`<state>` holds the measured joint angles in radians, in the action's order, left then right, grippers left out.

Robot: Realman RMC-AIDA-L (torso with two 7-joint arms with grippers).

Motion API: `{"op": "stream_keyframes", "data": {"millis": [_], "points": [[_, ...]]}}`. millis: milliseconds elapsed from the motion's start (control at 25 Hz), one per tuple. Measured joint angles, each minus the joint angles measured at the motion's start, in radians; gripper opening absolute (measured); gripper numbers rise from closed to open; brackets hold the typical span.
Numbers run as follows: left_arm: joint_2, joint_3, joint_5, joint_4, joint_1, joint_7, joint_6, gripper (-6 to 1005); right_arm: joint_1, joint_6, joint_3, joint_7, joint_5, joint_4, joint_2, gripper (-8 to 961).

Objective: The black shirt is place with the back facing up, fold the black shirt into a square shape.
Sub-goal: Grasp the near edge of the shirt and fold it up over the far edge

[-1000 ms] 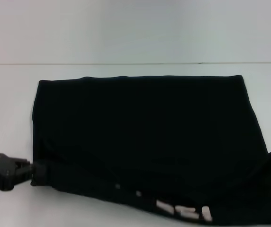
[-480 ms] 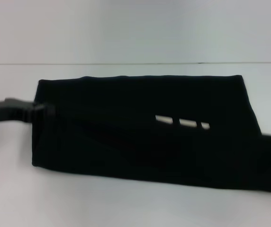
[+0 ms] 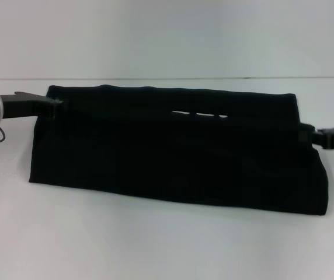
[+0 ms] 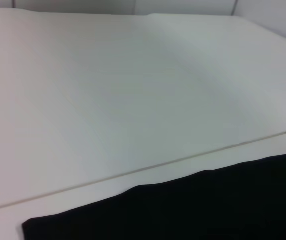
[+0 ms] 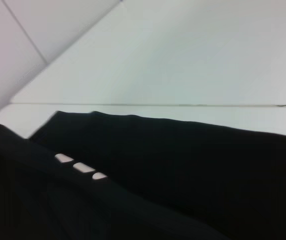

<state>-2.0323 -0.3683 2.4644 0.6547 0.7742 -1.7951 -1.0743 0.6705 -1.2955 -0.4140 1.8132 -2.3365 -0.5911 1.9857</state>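
Observation:
The black shirt [image 3: 173, 157] lies across the white table, with its near part lifted and carried over toward the far edge. A strip of cream letters [image 3: 199, 115] shows near the raised top fold. My left gripper [image 3: 55, 104] is shut on the left end of the shirt's lifted near edge. My right gripper [image 3: 305, 132] is shut on the right end of that edge. The shirt's edge shows in the left wrist view [image 4: 208, 205]. The right wrist view shows the shirt [image 5: 193, 160] and its letters [image 5: 80, 167]. Neither wrist view shows fingers.
The white table [image 3: 155, 245] stretches in front of the shirt and to both sides. A seam runs just beyond the shirt, and the white surface goes on behind it.
Both grippers moved about level from the table's near side and carried the shirt's near edge toward the far edge. The cream letters moved from the near edge to the top.

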Motion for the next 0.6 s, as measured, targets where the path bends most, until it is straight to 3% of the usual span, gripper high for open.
{"op": "stream_keyframes", "data": {"millis": [600], "points": [[-0.01, -0.052, -0.004, -0.014, 0.062, -0.001, 0.2, 18, 0.134, 0.231, -0.066, 0.099, 0.003, 0.026, -0.013, 48]]}}
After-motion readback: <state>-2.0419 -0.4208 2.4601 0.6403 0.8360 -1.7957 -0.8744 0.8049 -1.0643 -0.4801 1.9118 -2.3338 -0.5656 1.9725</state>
